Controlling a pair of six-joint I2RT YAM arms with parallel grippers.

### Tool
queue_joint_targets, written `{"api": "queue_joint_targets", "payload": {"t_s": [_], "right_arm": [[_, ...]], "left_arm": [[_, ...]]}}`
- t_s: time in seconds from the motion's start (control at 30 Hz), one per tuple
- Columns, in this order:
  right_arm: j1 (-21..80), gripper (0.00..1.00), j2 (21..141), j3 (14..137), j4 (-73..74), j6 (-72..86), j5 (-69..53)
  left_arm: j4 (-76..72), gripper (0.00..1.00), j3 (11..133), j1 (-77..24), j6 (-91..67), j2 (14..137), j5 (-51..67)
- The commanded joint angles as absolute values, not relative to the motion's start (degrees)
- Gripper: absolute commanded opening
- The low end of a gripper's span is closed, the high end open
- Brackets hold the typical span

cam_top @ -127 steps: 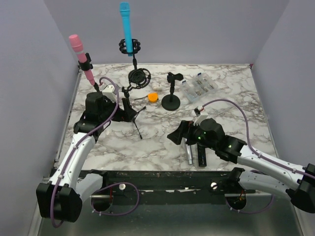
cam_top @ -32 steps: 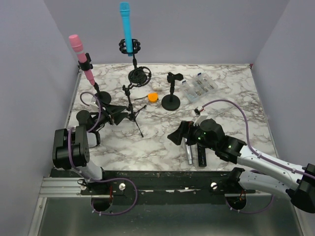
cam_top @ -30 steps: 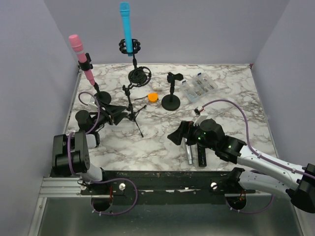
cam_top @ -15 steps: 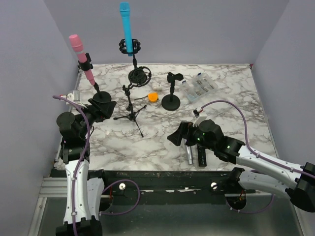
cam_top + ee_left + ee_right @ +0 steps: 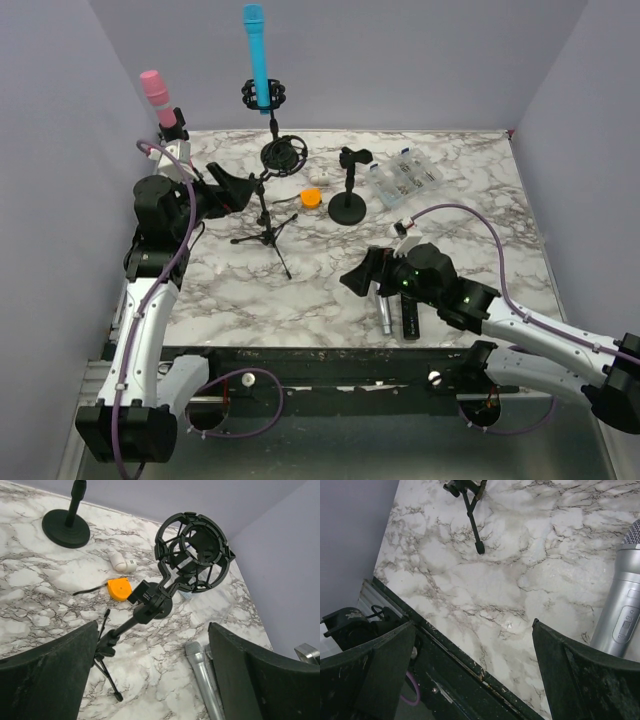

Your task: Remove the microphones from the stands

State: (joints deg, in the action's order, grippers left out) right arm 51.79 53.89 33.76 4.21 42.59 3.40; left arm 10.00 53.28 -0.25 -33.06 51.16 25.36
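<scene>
The left gripper (image 5: 232, 188), jaws released and empty, just left of the black tripod stand with ring shock mount (image 5: 266, 212); the right gripper (image 5: 358, 276), also released, near-right of it, beside a silver handheld microphone (image 5: 384, 311).

I have the left arm (image 5: 146, 300) reared up tall, the left gripper (image 5: 231, 189) spread wide and pointing right, while the right arm (image 5: 530, 326) stretches low with the right gripper (image 5: 357, 276) also spread, aimed leftward.

Tripod stand (image 5: 264, 212) right in front of left gripper (image 5: 233, 189); table (image 5: 318, 272) btwn it & right gripper (image 5: 358, 278) open.
</scene>
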Motion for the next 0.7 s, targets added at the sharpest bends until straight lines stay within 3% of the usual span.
{"api": "queue_joint_targets", "payload": {"t_s": [0.0, 0.13, 0.37, 0.67], "right_arm": [[52.1, 1.00, 53.0, 33.8, 4.7, 42.5, 4.2], [52.1, 1.00, 53.2, 34.1, 4.9, 42.5, 4.4], [52.2, 1.00, 52.9, 34.1, 4.9, 42.5, 4.4], [52.1, 1.00, 52.0, 33.9, 5.5, 42.5, 4.9]], "left_arm": [[13.0, 0.79, 57.3, -2.3, -31.3, 55.3, 21.4], [14.1, 0.60, 60.5, -3.6, -29.6, 59.0, 22.3], [15.5, 0.55, 63.2, -6.7, -28.3, 61.9, 19.8], [19.1, 0.35, 66.0, -9.2, -27.0, 66.6, 15.7]]}}
